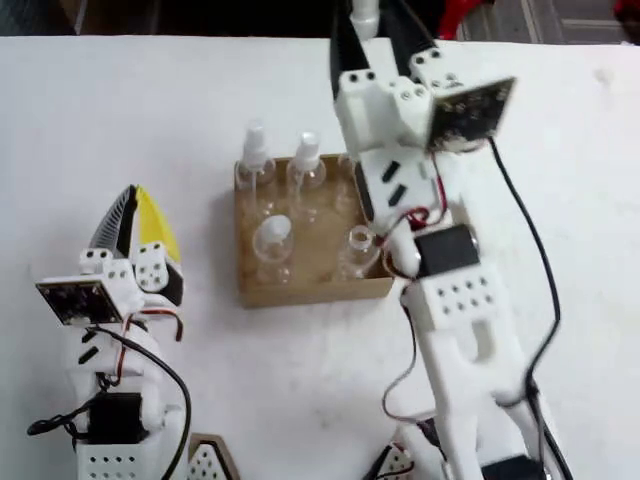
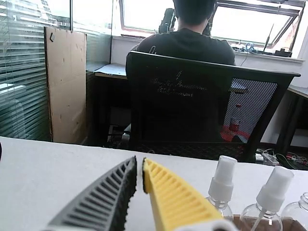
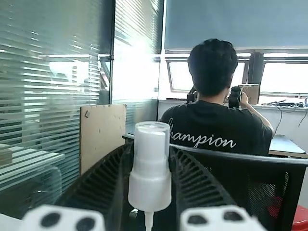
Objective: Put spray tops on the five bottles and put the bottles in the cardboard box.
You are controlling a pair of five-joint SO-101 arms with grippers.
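Note:
The cardboard box (image 1: pixel 300 290) sits mid-table with clear bottles standing in it. Two bottles at its far side wear white spray tops (image 1: pixel 254 150) (image 1: pixel 306 155); the left wrist view shows them too (image 2: pixel 224 180) (image 2: pixel 274 190). A near bottle (image 1: pixel 272 238) has a white top, and another (image 1: pixel 358 242) has a bare open neck. My right gripper (image 1: pixel 368 25) is beyond the box, shut on a white spray top (image 3: pixel 150 166) held upright between its black fingers (image 3: pixel 197 183). My left gripper (image 1: pixel 133 195) rests left of the box, its grey and yellow fingers (image 2: pixel 163 192) shut together on nothing.
The right arm (image 1: pixel 440 290) stretches over the box's right side and hides part of it. Another bottle (image 2: pixel 301 207) peeks in beside the capped pair. A black chair (image 2: pixel 202 110) with a seated person stands behind the table's far edge. Bare white tabletop (image 1: pixel 120 110) lies left of the box.

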